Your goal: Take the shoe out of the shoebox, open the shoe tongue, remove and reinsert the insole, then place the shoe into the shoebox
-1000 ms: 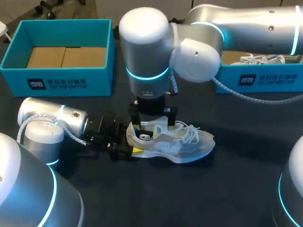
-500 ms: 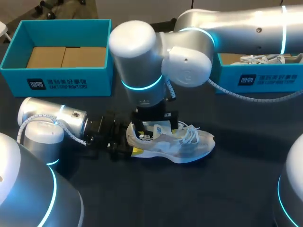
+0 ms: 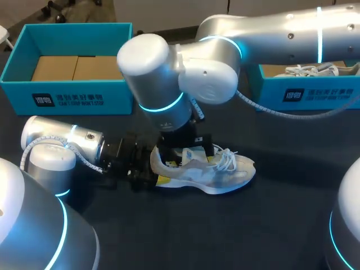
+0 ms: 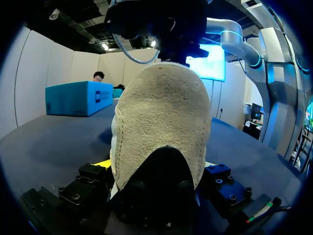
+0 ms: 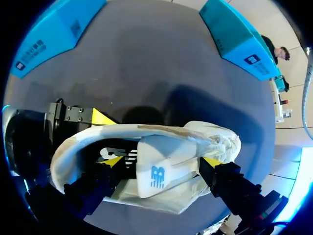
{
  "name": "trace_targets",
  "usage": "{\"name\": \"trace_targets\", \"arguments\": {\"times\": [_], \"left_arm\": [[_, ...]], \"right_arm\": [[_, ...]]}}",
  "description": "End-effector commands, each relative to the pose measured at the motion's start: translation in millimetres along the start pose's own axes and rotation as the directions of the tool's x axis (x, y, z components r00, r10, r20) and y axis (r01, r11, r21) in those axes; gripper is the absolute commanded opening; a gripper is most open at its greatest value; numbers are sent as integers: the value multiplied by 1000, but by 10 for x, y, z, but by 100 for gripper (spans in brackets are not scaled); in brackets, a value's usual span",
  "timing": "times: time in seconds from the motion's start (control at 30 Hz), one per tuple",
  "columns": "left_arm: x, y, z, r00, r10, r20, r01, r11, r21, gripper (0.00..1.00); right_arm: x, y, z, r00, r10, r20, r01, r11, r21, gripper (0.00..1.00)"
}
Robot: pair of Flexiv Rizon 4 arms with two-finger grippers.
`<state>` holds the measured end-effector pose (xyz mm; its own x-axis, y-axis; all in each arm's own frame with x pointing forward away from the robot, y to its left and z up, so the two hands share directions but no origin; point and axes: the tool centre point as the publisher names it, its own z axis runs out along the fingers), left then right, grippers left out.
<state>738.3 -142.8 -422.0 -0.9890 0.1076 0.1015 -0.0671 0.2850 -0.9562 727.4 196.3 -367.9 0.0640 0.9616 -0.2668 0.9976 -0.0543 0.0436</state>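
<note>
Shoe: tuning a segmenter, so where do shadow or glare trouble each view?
Head view: glare on the right arm; the shoe evenly lit. Left wrist view: the shoe's heel lit, dark beneath. Right wrist view: a broad shadow on the table beyond the shoe.

The beige suede heel of the white shoe (image 4: 159, 127) fills the middle, pinched from both sides by the black-fingered left gripper (image 4: 156, 170). The dark right gripper (image 4: 161, 24) hangs above it. Beyond, a teal cardboard box (image 4: 73, 98) sits on the dark table (image 4: 54, 142).
</note>
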Motion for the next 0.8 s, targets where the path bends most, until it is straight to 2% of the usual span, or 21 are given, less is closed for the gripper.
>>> {"name": "trace_targets", "arguments": {"times": [0.03, 0.23, 0.8], "left_arm": [[-2, 7, -2, 1000, 0, 3, 0, 1000, -1, 0], [-2, 7, -2, 1000, 0, 3, 0, 1000, -1, 0], [-2, 7, -2, 1000, 0, 3, 0, 1000, -1, 0]], "right_arm": [[41, -42, 5, 988, 109, 106, -108, 994, -18, 100], [-39, -32, 0, 978, 100, 186, -96, 995, -28, 100], [-287, 16, 23, 946, 117, 302, -103, 993, -63, 100]]}}
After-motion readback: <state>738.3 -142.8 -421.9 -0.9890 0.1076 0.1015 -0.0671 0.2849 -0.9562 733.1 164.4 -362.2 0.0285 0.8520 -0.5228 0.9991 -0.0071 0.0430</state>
